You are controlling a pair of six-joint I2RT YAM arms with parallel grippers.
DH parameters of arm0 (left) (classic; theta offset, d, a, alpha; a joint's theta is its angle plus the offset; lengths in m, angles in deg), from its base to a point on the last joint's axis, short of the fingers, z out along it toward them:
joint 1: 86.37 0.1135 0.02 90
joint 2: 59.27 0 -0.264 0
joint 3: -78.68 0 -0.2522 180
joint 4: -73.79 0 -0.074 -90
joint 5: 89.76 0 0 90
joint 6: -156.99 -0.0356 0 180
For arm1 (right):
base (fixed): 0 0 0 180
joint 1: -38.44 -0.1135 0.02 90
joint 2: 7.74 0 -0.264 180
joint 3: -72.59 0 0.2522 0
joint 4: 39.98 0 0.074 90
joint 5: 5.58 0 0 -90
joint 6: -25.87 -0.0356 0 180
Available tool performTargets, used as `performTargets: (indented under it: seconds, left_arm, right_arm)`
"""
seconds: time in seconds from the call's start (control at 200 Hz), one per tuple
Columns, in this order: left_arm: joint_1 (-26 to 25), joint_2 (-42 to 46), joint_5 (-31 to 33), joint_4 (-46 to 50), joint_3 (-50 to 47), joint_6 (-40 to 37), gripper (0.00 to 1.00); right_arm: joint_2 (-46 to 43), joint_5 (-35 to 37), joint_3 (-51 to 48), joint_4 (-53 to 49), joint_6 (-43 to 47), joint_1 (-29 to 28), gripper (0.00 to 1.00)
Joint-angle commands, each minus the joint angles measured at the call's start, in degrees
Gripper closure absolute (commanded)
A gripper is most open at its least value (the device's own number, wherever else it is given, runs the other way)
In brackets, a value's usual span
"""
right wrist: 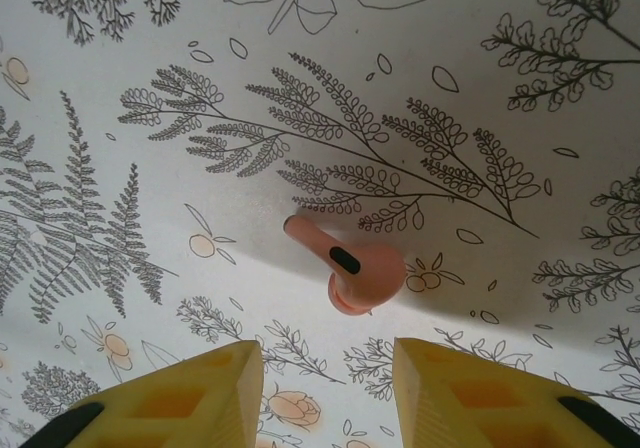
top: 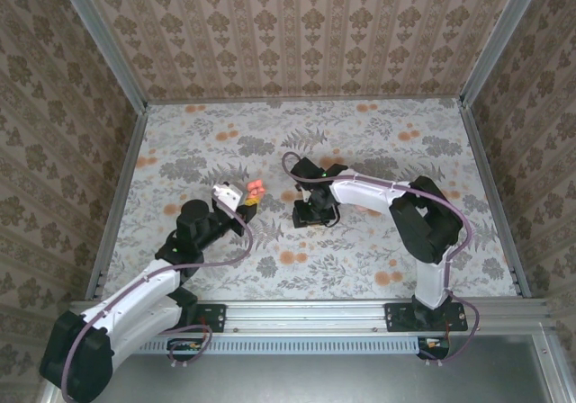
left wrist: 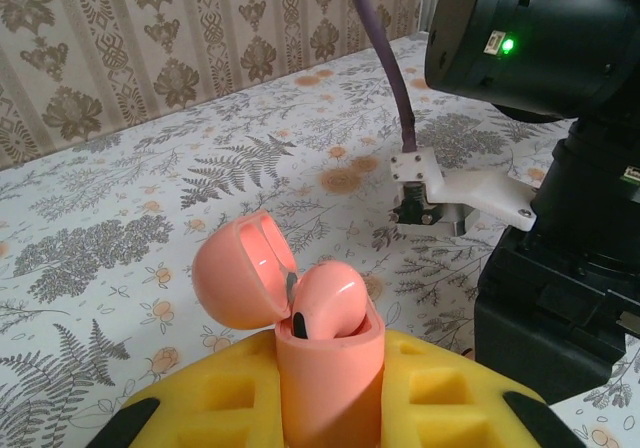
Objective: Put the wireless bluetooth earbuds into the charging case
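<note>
The left tool (left wrist: pixel 330 413) clamps the open charging case (left wrist: pixel 330 368). The right tool (right wrist: pixel 325 388) is partly spread and empty. The earbud (right wrist: pixel 352 273) at its twelve o'clock is light, glossy, probably slippery; pinch the bulb.

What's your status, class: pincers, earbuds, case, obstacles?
Left pincer shut on charging case, lid open, one earbud inside. Right pincer open above loose earbud on cloth. Nothing between.

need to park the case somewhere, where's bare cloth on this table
Bare cloth runs along the back wall and in the near right corner by the side rail. Crowded mid-table: left gripper holding the charging case, right gripper over a loose earbud.
</note>
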State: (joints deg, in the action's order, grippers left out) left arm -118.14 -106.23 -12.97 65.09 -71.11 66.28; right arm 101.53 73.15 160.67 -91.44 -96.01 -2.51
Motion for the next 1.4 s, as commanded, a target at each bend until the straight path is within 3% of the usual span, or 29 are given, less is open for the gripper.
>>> performTargets:
  seconds: [0.0,0.575,0.715,1.08,1.395]
  left_arm:
    - [0.39,1.02,0.23,-0.26,-0.63,-0.26,0.92]
    - [0.66,1.94,0.56,1.19,-0.32,-0.96,0.92]
    - [0.73,2.22,0.82,1.53,-0.28,-1.11,0.92]
    - [0.83,2.03,0.65,1.54,-0.20,-1.17,0.92]
    - [0.92,1.99,0.38,1.67,-0.10,-1.23,0.92]
  right_arm:
    - [2.12,-1.35,1.80,-0.59,0.51,-0.18,0.61]
    - [8.02,-3.94,9.04,4.63,4.46,2.08,0.61]
    - [8.25,-4.57,10.63,3.45,4.96,2.10,0.61]
    - [7.70,1.66,12.47,-5.54,2.48,1.49,0.58]
    - [10.03,-1.02,12.74,-4.28,1.63,1.05,0.57]
